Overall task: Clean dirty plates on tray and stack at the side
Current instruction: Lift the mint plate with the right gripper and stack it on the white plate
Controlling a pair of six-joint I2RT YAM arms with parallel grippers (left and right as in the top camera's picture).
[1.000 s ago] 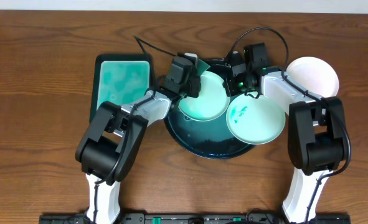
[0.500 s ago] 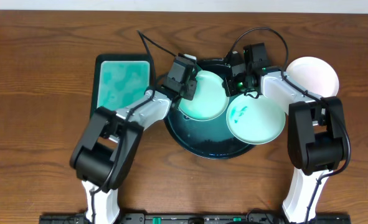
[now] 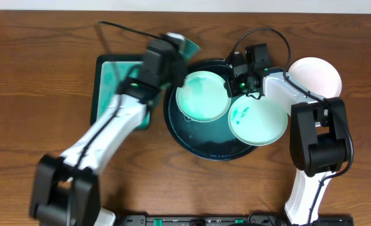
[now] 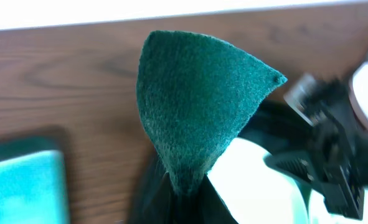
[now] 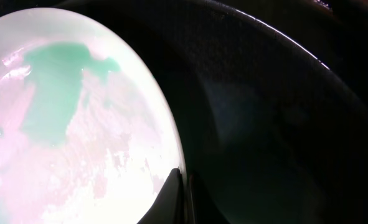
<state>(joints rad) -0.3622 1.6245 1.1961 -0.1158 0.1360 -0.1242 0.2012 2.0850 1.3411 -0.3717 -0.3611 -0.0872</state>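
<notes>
The left gripper point(image 3: 174, 50) is up off the table. Its fingers are squeezed tight on the bottom of a green scrub pad point(image 4: 196, 106). A flat green tray point(image 3: 117, 78) lies just to its left. The round black tray point(image 3: 213, 143) sits just to its right, with one plate point(image 3: 202, 95) inside. A second plate point(image 3: 259, 119) hangs over the tray's right rim. The right gripper point(image 3: 234, 83) is between these two plates, fingers pressed together, tips at the rim of a plate with a green puddle. A third plate point(image 3: 316, 75) rests on the table to its right.

Black tray point(image 3: 198, 139); pale-aqua plates point(image 3: 201, 95); dark-green sponge point(image 4: 196, 106).
</notes>
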